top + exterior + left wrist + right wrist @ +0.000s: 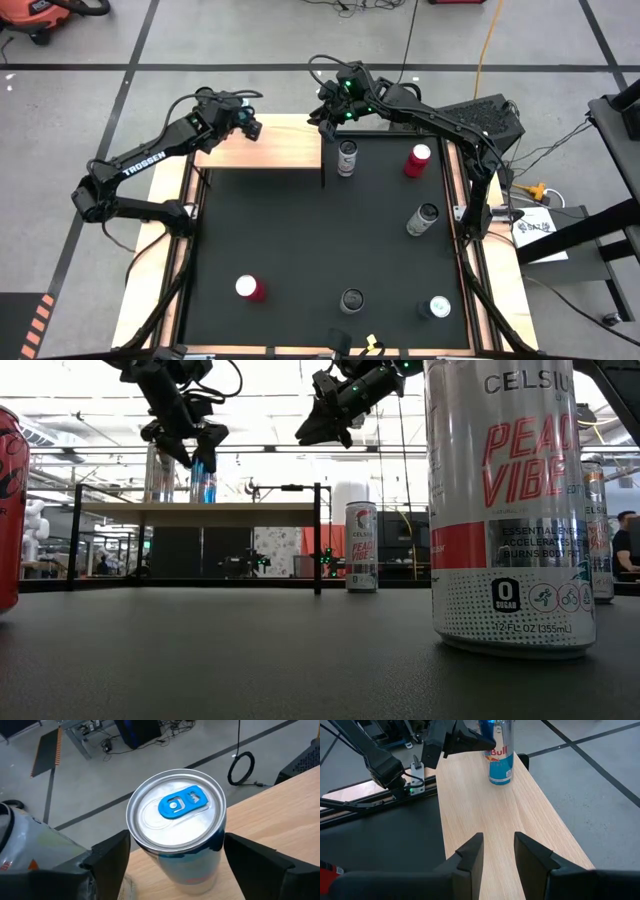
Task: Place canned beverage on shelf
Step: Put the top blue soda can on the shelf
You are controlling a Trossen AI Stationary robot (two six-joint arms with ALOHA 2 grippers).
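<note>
A blue-and-silver canned beverage [175, 820] [500, 755] stands upright on its base on the pale wooden shelf [265, 155] [505, 820], near the shelf's far left corner. My left gripper [172, 855] [248, 125] is open around it, one finger on each side of the can's upper body, with a little space between them and the can. A second silver can [160, 472] stands beside it on the shelf. My right gripper [498, 845] [325, 118] hovers above the shelf's right end, narrowly open with nothing between its fingers.
On the black table [300, 240] stand a white can [346, 158] just right of the shelf, a red one [417, 160], another can [422, 219] and three more near the front edge [249, 288] [352, 300] [438, 308]. The shelf's middle is bare wood.
</note>
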